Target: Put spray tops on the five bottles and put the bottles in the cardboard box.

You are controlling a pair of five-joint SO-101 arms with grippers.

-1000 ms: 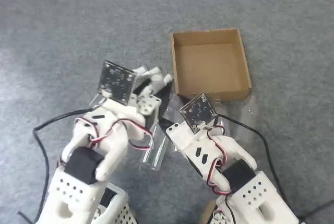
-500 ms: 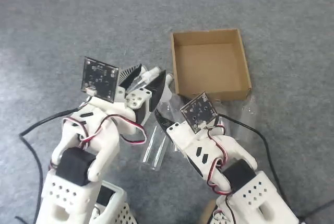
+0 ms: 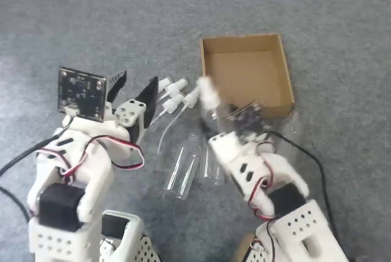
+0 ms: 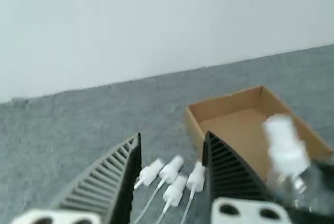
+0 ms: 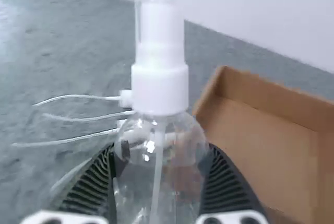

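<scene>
High view, spray tops (image 3: 173, 99) beside cardboard box (image 3: 244, 79)

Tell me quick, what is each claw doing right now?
Left claw: open, holding nothing.
Right claw: closed on the clear bottle with a spray top on it.

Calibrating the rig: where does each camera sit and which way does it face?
High view: above the table, looking down on left arm, right arm, cardboard box and spray tops.
Left wrist view: on the left arm, past its open left tool to the spray tops and box.
Right wrist view: on the right arm, at its right tool holding a capped bottle.
Both wrist views share the box and spray tops.
</scene>
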